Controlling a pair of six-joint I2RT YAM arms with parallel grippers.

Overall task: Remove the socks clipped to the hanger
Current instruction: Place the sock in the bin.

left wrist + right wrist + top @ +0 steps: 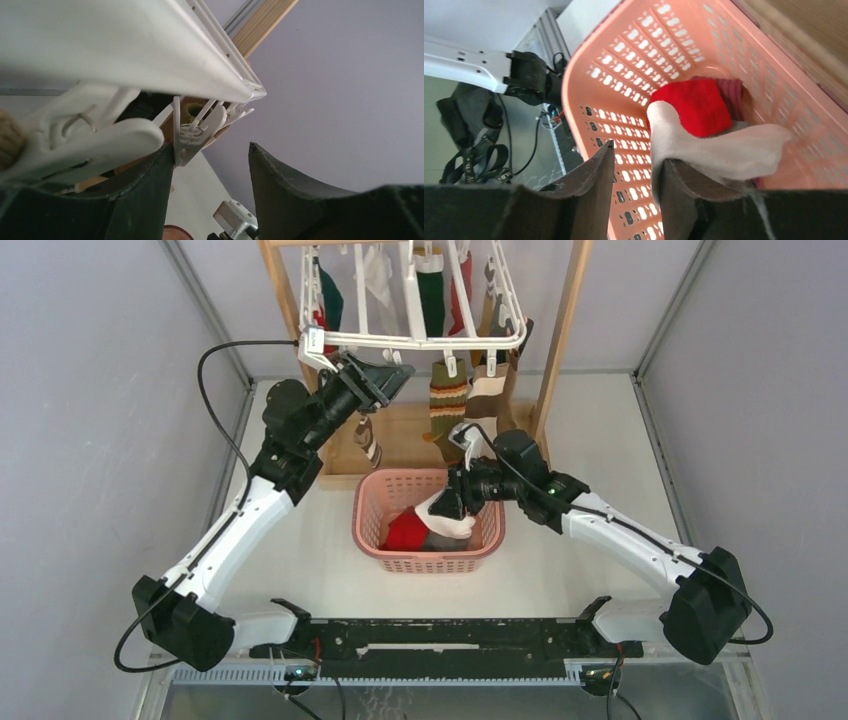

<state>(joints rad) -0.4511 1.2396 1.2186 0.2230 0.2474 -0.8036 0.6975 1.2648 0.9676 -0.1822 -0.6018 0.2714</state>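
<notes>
Right gripper (445,508) hovering over pink basket (372,540), jaws partly apart, gripping nothing. Red-and-white sock (425,528) lying in basket, draping against one finger (674,200). Farther back, left gripper (398,378) reaching up at hanger (430,340) near rail, jaws standing wide beside a clip (192,136). Socks (448,398) hanging clipped beyond.

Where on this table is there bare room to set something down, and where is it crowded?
Bare table lies between the left arm and the basket, between basket and black bar, and right of the wooden post. Crowded: the basket's inside and under the hanger, where socks dangle.
</notes>
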